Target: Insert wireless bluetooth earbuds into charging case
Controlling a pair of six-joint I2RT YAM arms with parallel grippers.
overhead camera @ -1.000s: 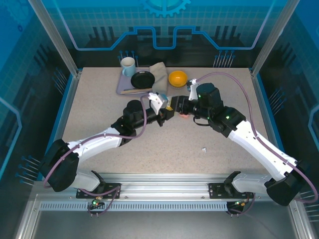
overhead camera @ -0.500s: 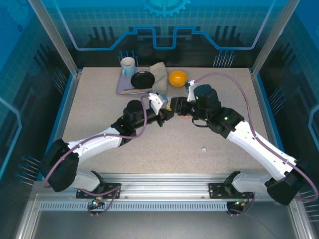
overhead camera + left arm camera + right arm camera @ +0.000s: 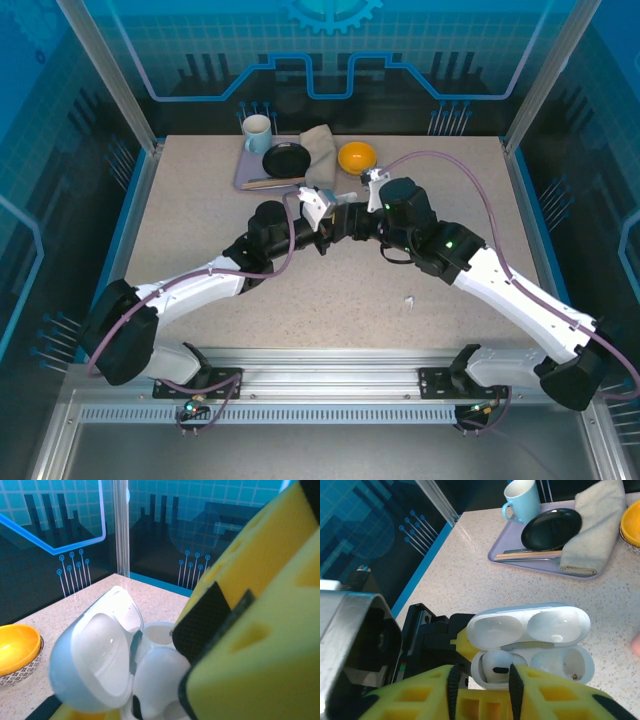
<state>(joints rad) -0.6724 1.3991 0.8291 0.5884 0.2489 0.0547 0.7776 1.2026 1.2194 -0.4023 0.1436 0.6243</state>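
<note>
White earbud [image 3: 496,664]: sat in the left well of the open charging case [image 3: 560,625], between the fingertips of the right gripper [image 3: 482,677].
Right well: empty, so 1 of the case's 2 places was filled.
Case: lid up, at the middle of the table [image 3: 200,220], held where the 2 arms met.
Left gripper [image 3: 326,222]: clamped on the side of the case, steadying it.
Right gripper: jaws parted and straddling the seated earbud, with 1 pad visibly clear of it. I judged the earbud let go.
Loose earbud [image 3: 408,300]: a small white piece lay on the table beside the right forearm, well apart from the case.
Left to do: by my reading, fetch that piece, seat it in the right well, then shut the lid.
Right wrist view: gave both wells and what they held, which were too small to tell from above.
Top view: gave the loose earbud and the whole layout.
Left wrist view: gave the lid's hollow inside, close and blurred, with an orange bowl [image 3: 15,647] behind.
</note>
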